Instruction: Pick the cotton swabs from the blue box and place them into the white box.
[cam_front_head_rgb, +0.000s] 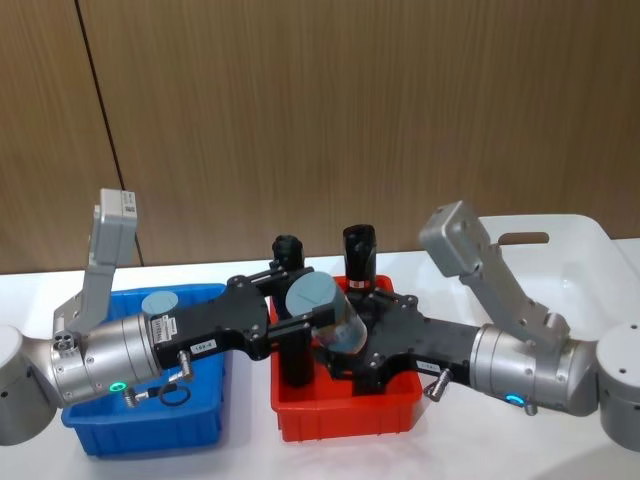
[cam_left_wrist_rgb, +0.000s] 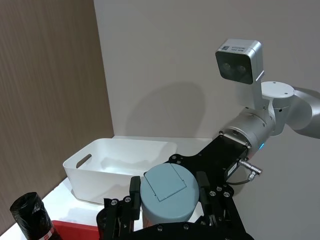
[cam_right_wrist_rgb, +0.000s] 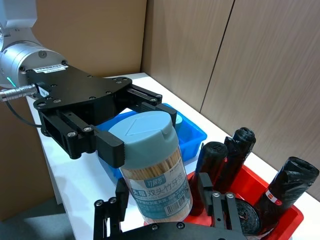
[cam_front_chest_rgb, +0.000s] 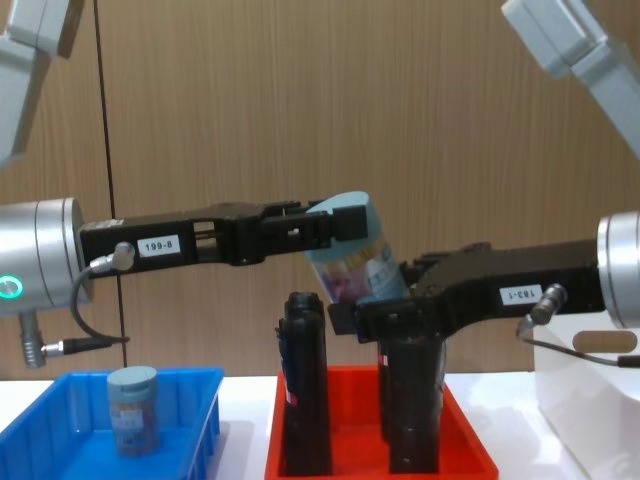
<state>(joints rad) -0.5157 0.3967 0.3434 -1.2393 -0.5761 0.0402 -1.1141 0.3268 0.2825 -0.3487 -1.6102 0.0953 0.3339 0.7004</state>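
Three containers stood in a row on the counter (cam_front_head_rgb: 30, 295). The white box (cam_front_head_rgb: 585, 235), the tallest, was on the robot's right, the red tray (cam_front_head_rgb: 345, 415) in the middle and the blue box (cam_front_head_rgb: 140, 430) on the left. Both arms reached inward and met in the air above the red tray.

The left pincer (cam_front_head_rgb: 300, 300) came in level from the left and was clamped on the cotton swab tub (cam_front_head_rgb: 325, 315) just under its grey-blue lid. One black pad pressed the tub's side in the right wrist view, with the other on the far side. The right pincer (cam_front_chest_rgb: 375, 300) came from the other side and sat around the tub's lower, labelled body. Whether it was pressing the tub or loose around it I could not tell.

Tall black rolls (cam_front_chest_rgb: 305, 380) stood upright in the red tray, right beneath the two pincers.

The cotton swab tub hung tilted, lid toward the left arm, clear of the rolls and well short of the white box. The second tub (cam_front_chest_rgb: 132, 405) stood upright in the blue box.
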